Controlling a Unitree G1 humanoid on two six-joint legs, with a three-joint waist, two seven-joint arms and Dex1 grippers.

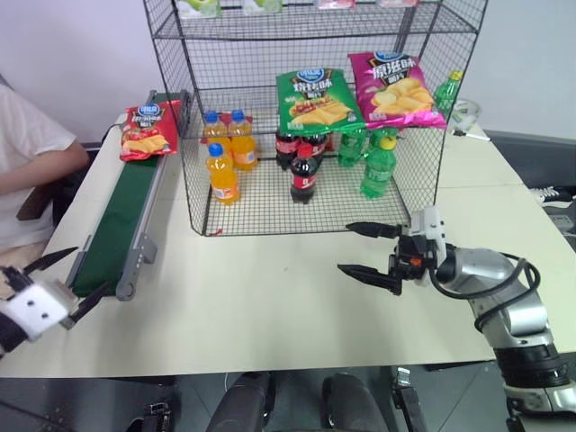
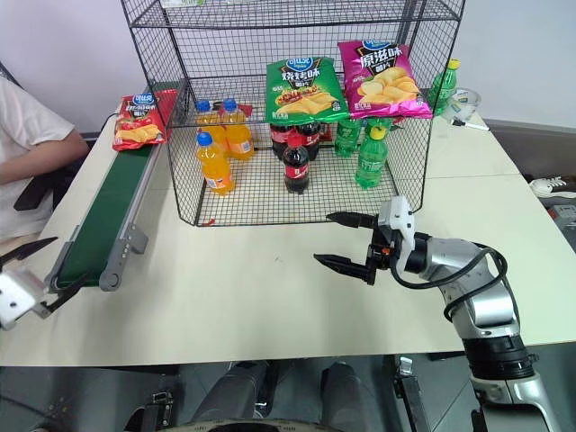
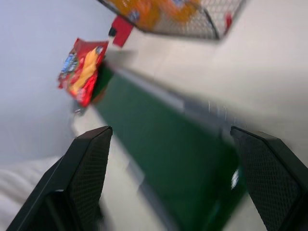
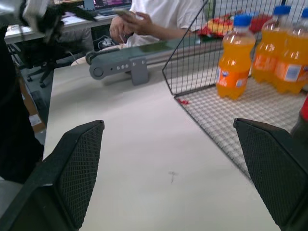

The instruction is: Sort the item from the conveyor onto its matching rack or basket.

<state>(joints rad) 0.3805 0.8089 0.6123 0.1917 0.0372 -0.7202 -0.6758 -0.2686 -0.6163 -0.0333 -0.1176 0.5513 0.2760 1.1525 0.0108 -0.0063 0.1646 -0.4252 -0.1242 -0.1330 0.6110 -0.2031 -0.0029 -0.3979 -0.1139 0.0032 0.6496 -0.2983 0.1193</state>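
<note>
The red chip bag (image 1: 148,129) lies on the far end of the dark-green conveyor (image 1: 121,220), left of the black wire rack (image 1: 315,108). My left gripper (image 1: 56,281) is open at the table's near left corner, by the conveyor's near end, far from the bag. The left wrist view looks along the belt (image 3: 159,144) to the red bag (image 3: 82,71) between its spread fingers. My right gripper (image 1: 364,249) stands open over the table in front of the rack, pointing left, with nothing in it.
On the rack's middle tier sit a green chip bag (image 1: 315,99) and a magenta one (image 1: 394,88); orange (image 1: 222,173), cola (image 1: 303,173) and green bottles (image 1: 378,166) stand on its floor. A person (image 1: 27,166) sits at the table's left.
</note>
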